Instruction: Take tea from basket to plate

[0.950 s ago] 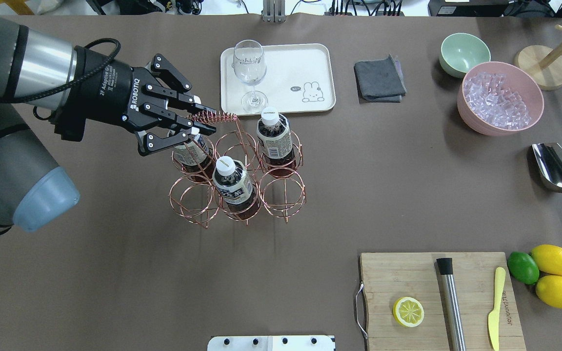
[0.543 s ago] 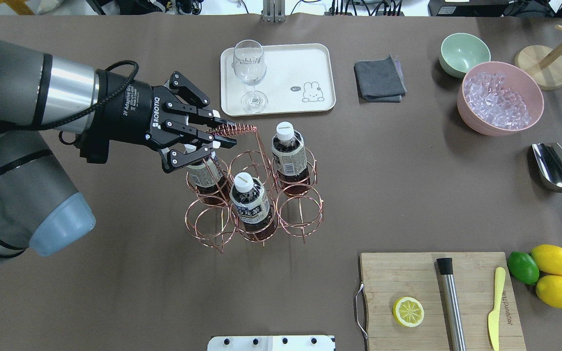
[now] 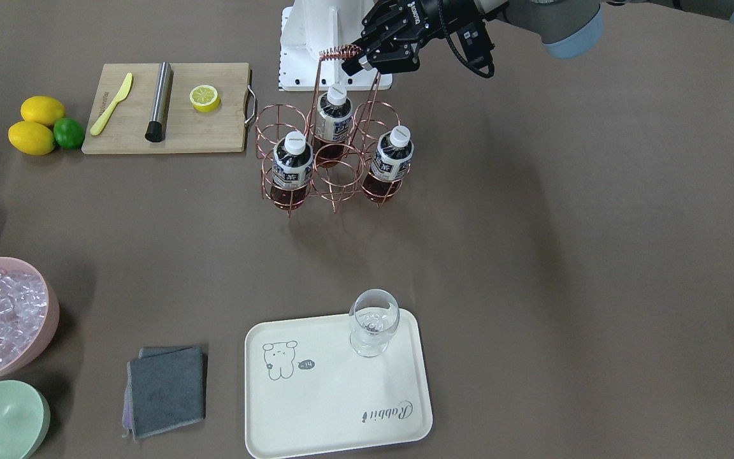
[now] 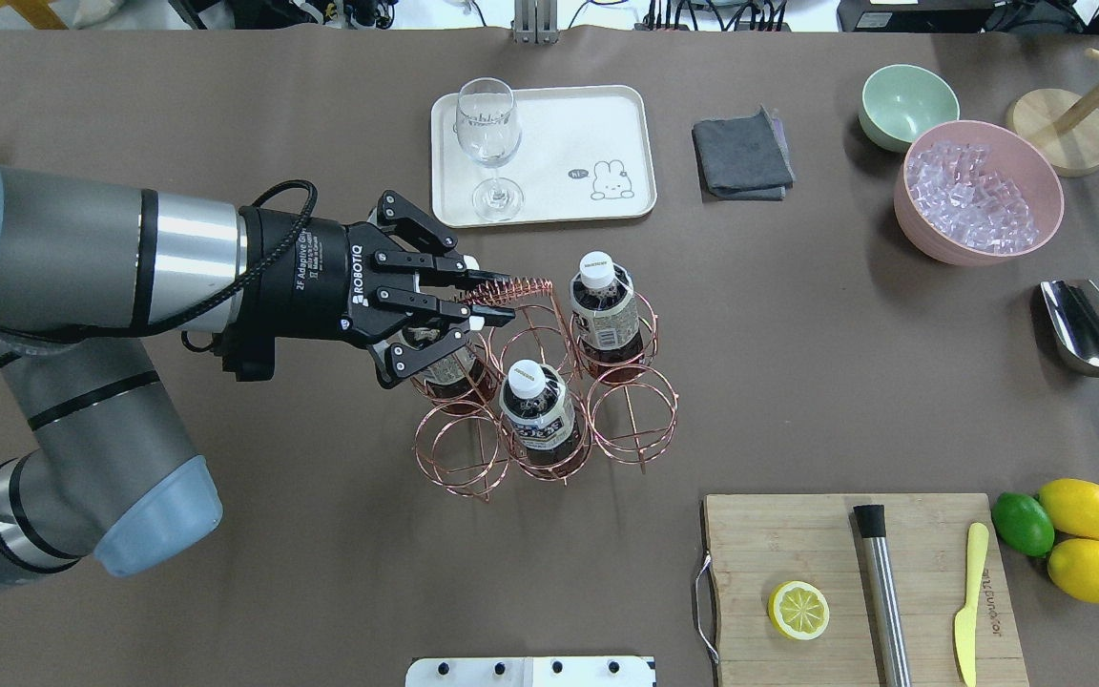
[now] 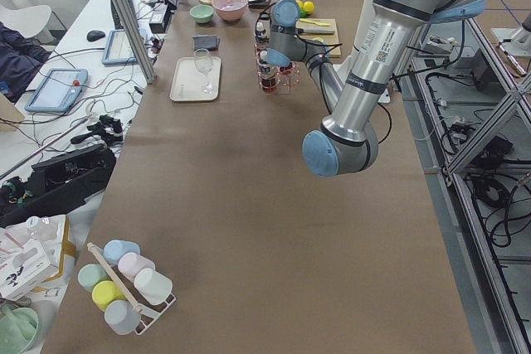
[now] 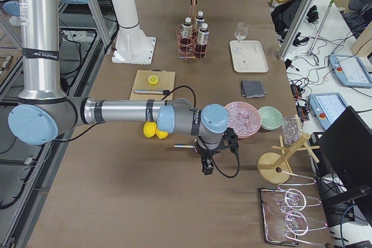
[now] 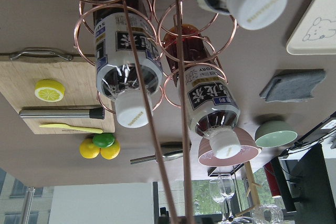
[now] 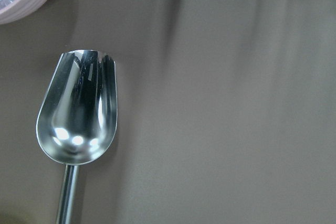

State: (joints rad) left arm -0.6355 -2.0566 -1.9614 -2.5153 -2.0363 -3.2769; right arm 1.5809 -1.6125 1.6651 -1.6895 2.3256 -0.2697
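My left arm extends level over the brown worktop (image 4: 798,382); my left pincer (image 4: 487,296), turned sideways, is clamped on the coiled handle (image 4: 523,285) of the copper wire basket (image 3: 335,185). My right pincer (image 6: 205,169) is wide apart.

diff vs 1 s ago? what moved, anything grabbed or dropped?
The left end effector, shut on the handle of the basket throughout, moved it with all three tea bottles to the robot's right and nearer its base. Nothing was newly grasped or released. The plate, the glass on it and the cutting board stayed put.
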